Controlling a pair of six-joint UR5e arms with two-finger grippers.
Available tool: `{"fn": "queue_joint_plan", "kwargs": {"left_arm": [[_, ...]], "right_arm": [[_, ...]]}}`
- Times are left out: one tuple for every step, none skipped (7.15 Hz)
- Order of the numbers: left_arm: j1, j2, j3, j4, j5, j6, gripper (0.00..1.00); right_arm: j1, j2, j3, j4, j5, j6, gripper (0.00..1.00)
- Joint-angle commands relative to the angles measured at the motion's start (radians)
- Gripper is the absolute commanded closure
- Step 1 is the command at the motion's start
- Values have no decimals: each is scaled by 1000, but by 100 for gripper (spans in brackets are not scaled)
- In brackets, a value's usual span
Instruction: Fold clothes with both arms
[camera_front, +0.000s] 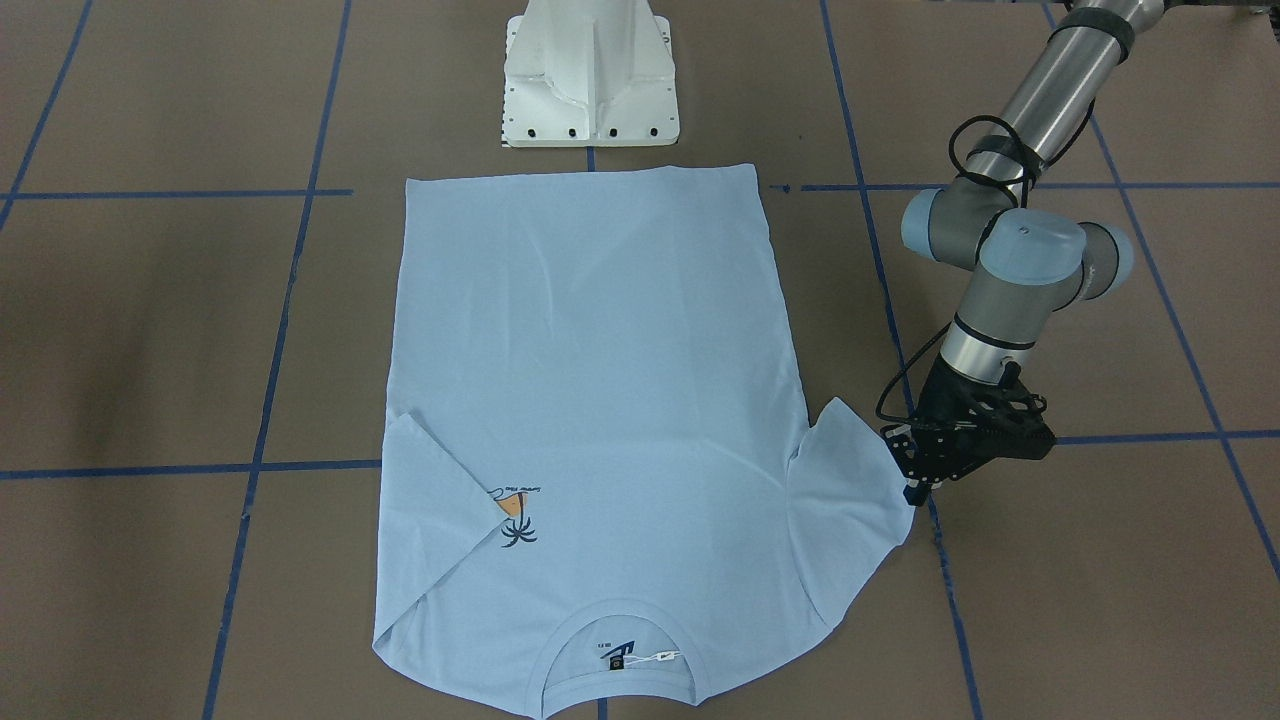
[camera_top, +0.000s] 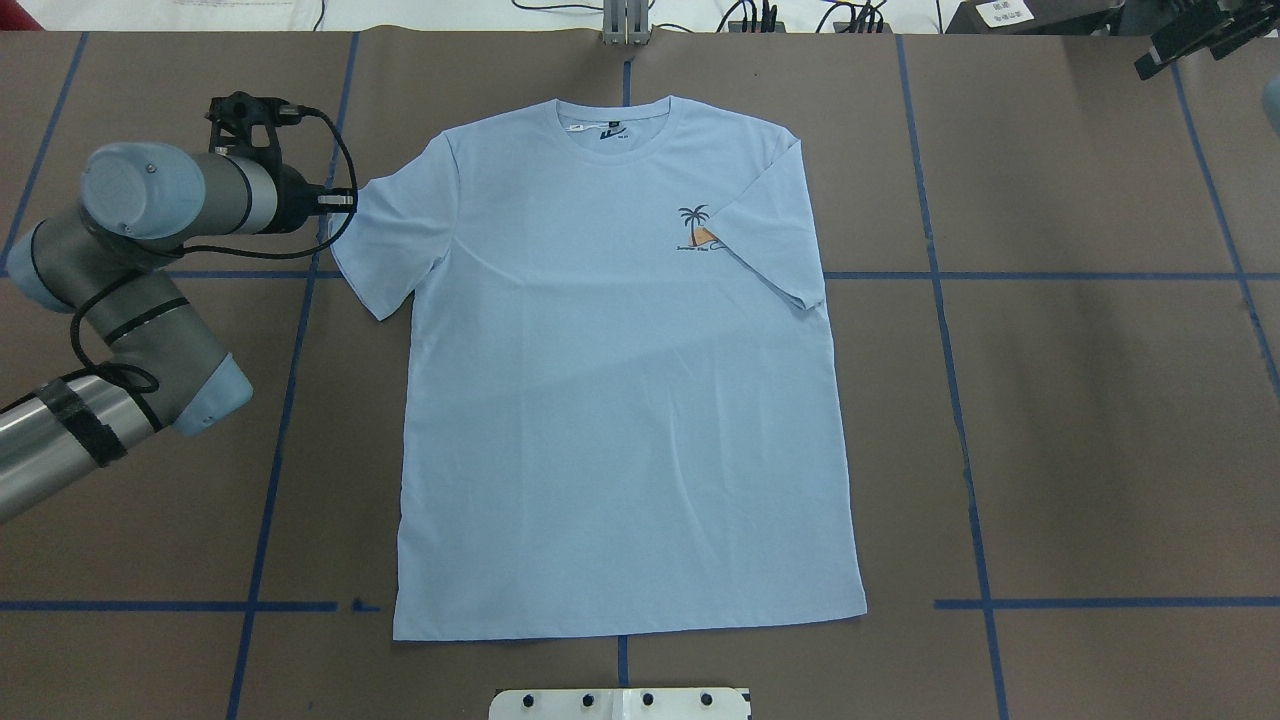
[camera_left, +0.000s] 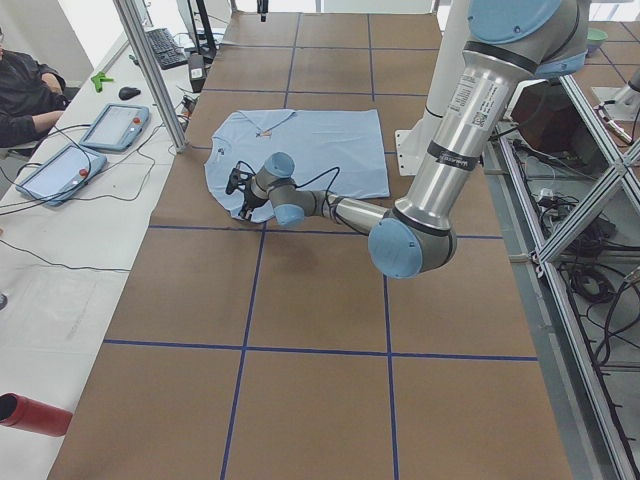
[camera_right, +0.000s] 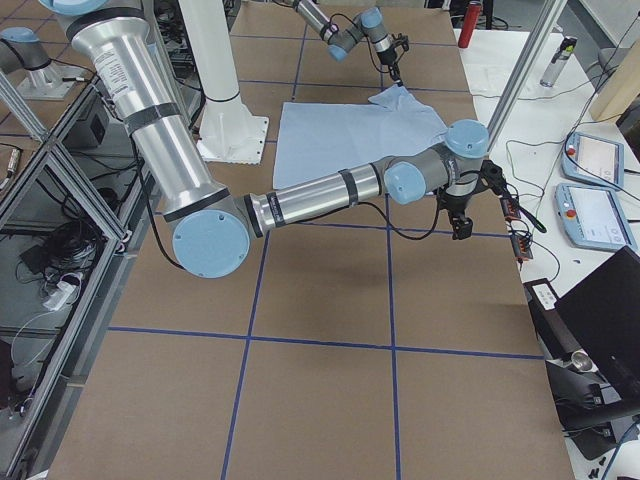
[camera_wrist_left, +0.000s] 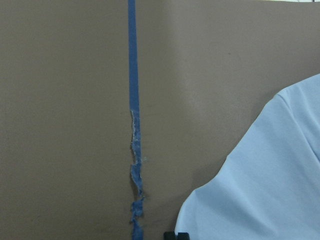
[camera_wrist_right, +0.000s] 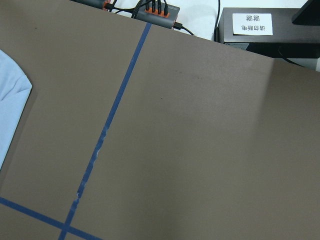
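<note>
Shirt lies flat, front up, in the middle of the bench, with the collar toward the far edge and the hem toward the near edge by the white base. The right-hand sleeve is folded in over the chest, its edge overlapping the palm print. The left-hand sleeve spreads toward the left edge. The left gripper sits at that sleeve's outer rim, touching the cloth; its jaws pinch it. The right gripper hangs near the far right corner, well apart from the shirt, and its jaws stand open.
</note>
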Motion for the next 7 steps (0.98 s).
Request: {"fn": "queue_joint_plan", "kwargs": {"left_arm": [[52, -77, -92, 235, 4, -40, 100], [100, -152, -76, 310, 5, -107, 100], [109, -215, -44, 362, 5, -123, 100], [115, -265, 17, 364, 13, -126, 100], [116, -304, 88, 351, 30, -151, 100], [116, -341, 140, 349, 31, -159, 100], [117, -370, 180, 351, 31, -160, 100]], "right_arm": [[0, -2, 2, 0, -1, 3, 0], [0, -3, 0, 0, -1, 3, 0], [-2, -3, 0, 0, -1, 3, 0], [-2, -3, -2, 0, -3, 2, 0], [-3, -3, 0, 0, -1, 3, 0], [-5, -3, 0, 0, -1, 3, 0], [-8, -3, -5, 0, -3, 3, 0]]}}
